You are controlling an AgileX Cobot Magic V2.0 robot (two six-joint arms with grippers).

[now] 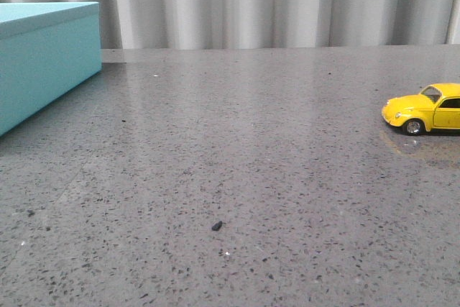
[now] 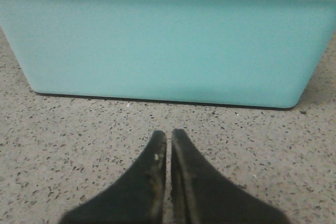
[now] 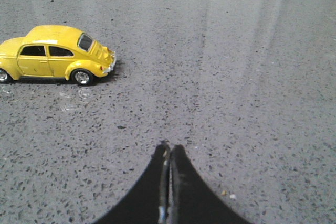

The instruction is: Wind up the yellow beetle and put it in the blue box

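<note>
Yellow beetle [image 1: 425, 108], a small glossy toy car, sits at three o'clock on the speckled grey table [image 1: 237, 177]. Large matte turquoise-blue box [image 1: 43, 55] stands at ten o'clock. Left gripper [image 2: 168, 139] and right gripper [image 3: 169, 150] are both pressed together, empty.

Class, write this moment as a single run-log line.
stage: not started | yellow beetle: on table, untouched | blue box: open | left gripper: shut, empty, facing box | right gripper: shut, empty

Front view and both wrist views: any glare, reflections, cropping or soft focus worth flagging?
Front view: sharp, glossy table mirrors the curtain in pale streaks; yellow beetle cropped at the right edge, blue box at the left. Left wrist view: box side soft, shut left gripper dark. Right wrist view: streaky glare, beetle clear, right gripper shut.
</note>
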